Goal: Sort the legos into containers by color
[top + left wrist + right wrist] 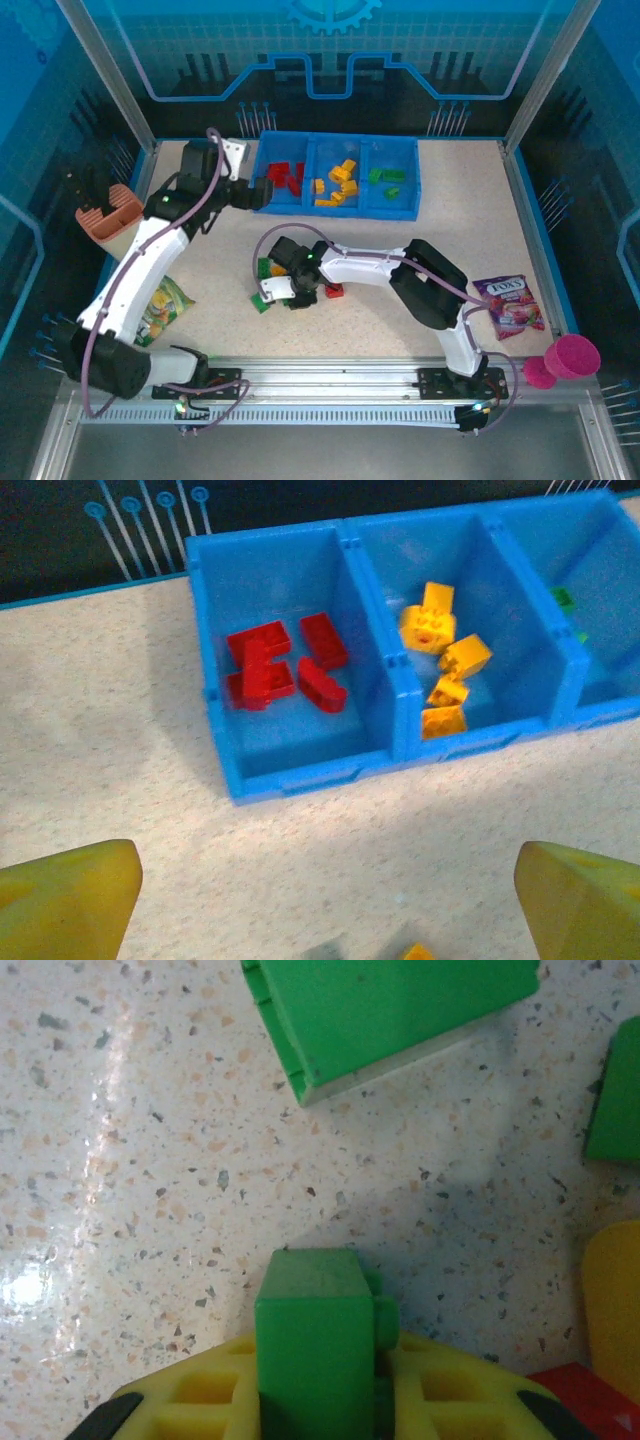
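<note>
One green lego is clamped in the right tool, low centre of the top view, over the table. Farther off, up and right, lies the tray's green compartment. The left tool gapes empty before the red compartment.

The speckled beige table carried a blue tray at its far side. Nearer than the tray, below its left compartment, a few loose legos lay scattered on the bare top: green ones and a red lego. Well off to the tray's near right lay a purple sweet packet, and to its near left a green-yellow snack packet. Left of the tray stood a beige-and-pink holder.
</note>
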Robot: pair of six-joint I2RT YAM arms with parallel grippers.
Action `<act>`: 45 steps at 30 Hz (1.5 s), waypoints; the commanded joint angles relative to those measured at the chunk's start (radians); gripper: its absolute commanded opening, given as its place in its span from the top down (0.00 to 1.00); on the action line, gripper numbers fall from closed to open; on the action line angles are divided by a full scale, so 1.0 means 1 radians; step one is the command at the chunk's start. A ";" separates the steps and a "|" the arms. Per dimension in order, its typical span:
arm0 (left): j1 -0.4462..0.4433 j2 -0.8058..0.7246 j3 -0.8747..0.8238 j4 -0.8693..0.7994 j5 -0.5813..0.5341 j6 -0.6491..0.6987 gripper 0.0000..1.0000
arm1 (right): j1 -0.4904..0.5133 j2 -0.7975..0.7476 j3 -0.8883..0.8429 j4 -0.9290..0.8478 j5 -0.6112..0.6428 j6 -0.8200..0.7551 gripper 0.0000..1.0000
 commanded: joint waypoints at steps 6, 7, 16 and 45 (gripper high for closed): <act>0.012 -0.173 -0.162 0.118 -0.180 0.016 0.01 | -0.080 -0.174 0.026 -0.051 -0.132 0.102 0.88; 0.012 -0.196 -0.190 0.145 -0.225 -0.007 0.01 | -0.105 -0.214 0.018 -0.051 -0.142 0.116 0.88; 0.025 -0.277 -0.301 0.207 -0.083 0.047 0.01 | -0.477 -0.454 -0.043 0.021 0.041 0.278 0.85; 0.025 -0.254 -0.238 0.053 -0.048 0.033 0.01 | -0.808 0.122 0.464 0.012 0.046 0.482 0.62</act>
